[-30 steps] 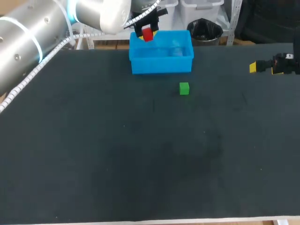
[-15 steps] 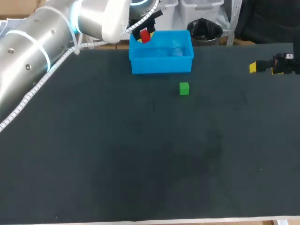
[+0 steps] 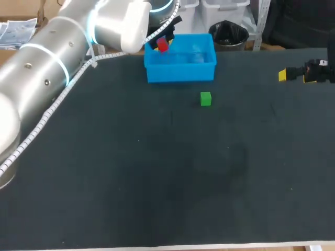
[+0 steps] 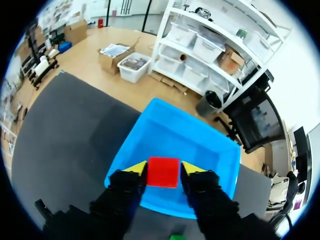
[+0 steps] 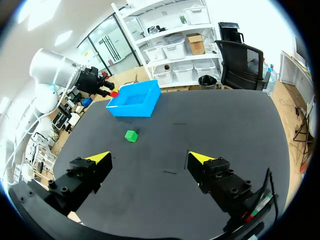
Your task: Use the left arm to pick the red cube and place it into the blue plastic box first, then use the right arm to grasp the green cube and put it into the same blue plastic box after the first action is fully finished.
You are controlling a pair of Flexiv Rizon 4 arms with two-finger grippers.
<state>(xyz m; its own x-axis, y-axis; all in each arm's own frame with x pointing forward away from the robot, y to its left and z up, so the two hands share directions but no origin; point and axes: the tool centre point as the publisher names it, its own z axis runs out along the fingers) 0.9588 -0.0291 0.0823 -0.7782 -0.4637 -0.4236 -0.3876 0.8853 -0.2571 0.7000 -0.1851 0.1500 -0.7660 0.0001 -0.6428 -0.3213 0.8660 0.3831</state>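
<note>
a: where's your left gripper (image 4: 162, 169)?
b: clamped on the red cube (image 4: 163, 173), over the blue box (image 4: 150, 131) near its 9 o'clock wall, placed for a drop.
a: anything in your way?
b: no. the green cube (image 3: 205, 99) sits at the box's 5 o'clock, and your right gripper (image 5: 150, 159) hangs spread apart at the table's 3 o'clock.

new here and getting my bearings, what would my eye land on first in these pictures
The red cube, pinched between the yellow tips of the left gripper, over the blue plastic box. Then the green cube, alone on the dark table in front of that box.
</note>
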